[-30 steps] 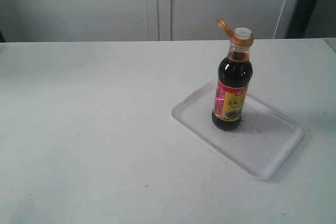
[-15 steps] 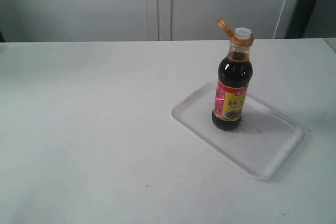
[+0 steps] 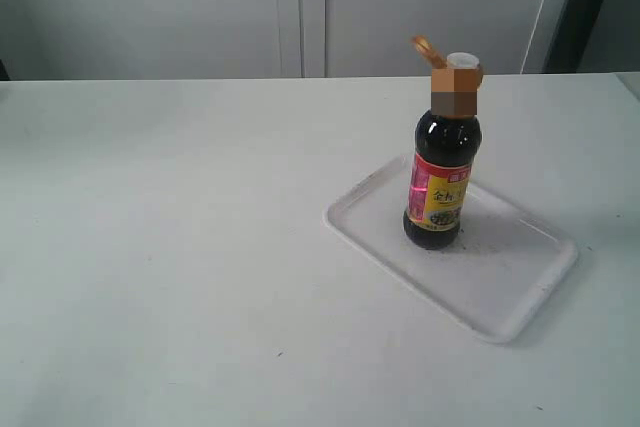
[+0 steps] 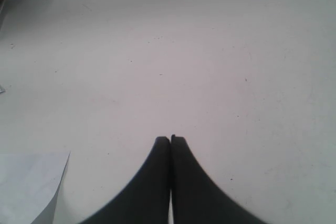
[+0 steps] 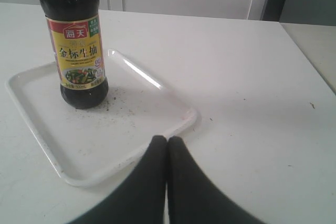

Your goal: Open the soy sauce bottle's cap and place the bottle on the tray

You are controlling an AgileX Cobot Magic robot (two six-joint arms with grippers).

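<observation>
Small clear glass-like soy sauce bottle (image 3: pixel 441 182) upright on speckled white tray (image 3: pixel 520 287), prob. heavy, slick, best gripped mid-label; both tools (image 4: pixel 170 139) (image 5: pixel 167 139) clenched, empty.

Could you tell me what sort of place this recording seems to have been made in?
Probably a lab or test room rather than a real kitchen: a bare white table before plain grey cabinet doors, holding only a soy sauce bottle standing on a speckled white tray.
</observation>
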